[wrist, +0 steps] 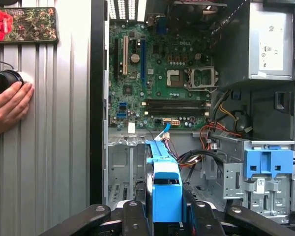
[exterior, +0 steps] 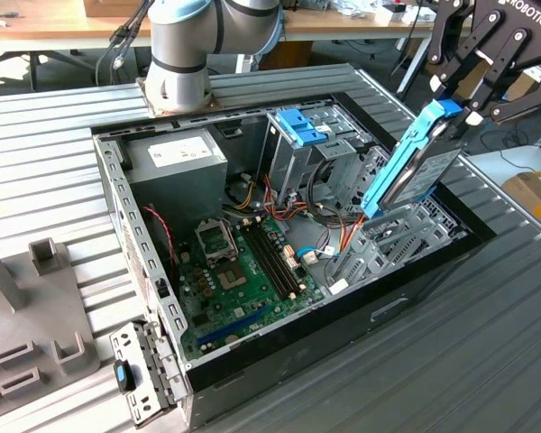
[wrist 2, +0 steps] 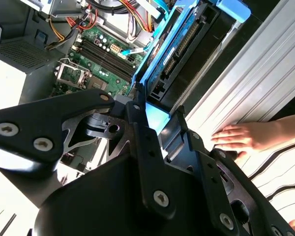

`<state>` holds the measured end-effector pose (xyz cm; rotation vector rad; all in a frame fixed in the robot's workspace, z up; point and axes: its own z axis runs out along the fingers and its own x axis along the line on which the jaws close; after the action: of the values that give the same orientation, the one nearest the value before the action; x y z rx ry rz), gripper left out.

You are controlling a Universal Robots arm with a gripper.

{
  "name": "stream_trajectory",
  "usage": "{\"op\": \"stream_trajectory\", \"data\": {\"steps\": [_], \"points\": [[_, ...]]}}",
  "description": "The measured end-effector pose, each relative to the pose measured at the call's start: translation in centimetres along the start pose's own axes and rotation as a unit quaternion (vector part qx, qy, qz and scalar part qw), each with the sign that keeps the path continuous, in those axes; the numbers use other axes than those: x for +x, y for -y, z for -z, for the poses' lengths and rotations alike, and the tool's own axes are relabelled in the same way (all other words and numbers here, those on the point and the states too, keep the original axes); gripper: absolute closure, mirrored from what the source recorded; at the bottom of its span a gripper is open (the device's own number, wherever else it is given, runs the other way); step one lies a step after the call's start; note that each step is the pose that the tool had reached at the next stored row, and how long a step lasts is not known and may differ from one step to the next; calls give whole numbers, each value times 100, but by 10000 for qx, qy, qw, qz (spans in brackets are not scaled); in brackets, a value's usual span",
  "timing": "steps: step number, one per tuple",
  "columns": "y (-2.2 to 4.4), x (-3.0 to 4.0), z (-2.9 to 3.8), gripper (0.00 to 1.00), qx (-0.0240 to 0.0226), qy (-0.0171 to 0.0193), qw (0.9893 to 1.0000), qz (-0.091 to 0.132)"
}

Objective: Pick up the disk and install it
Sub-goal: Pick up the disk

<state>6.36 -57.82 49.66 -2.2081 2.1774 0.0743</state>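
In the exterior view the gripper clamps its fingers on the upper end of the disk, a black drive in a bright blue carrier. The disk hangs steeply tilted over the open computer case, toward the exterior view's right. Its lower end sits close to the grey drive cage, though whether the two touch cannot be told. In both wrist views the disk runs out from between the black fingers toward the case interior. Inside the case lie the green motherboard, the power supply and a light-blue latch. A person's hand rests on the ribbed metal table beside the case, near a phone.
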Motion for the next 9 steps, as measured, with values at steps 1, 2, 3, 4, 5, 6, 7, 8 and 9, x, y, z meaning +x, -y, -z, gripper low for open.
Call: {"op": "stream_trajectory", "data": {"steps": [1, 2, 3, 4, 5, 6, 7, 8, 9], "points": [[25, 1, -1, 64, -1, 1, 10000, -1], [47, 1, 0, 64, -3, 0, 10000, -1], [63, 0, 0, 64, -4, 0, 10000, 0], [63, 0, 0, 64, -4, 0, 10000, 0], [63, 1, 0, 64, -4, 0, 10000, 0], [63, 1, 1, 64, -4, -1, 10000, 0], [63, 1, 1, 64, -4, -1, 10000, 0], [63, 1, 1, 64, -4, -1, 10000, 1], [63, 1, 0, 64, -5, 0, 10000, 9]]}}
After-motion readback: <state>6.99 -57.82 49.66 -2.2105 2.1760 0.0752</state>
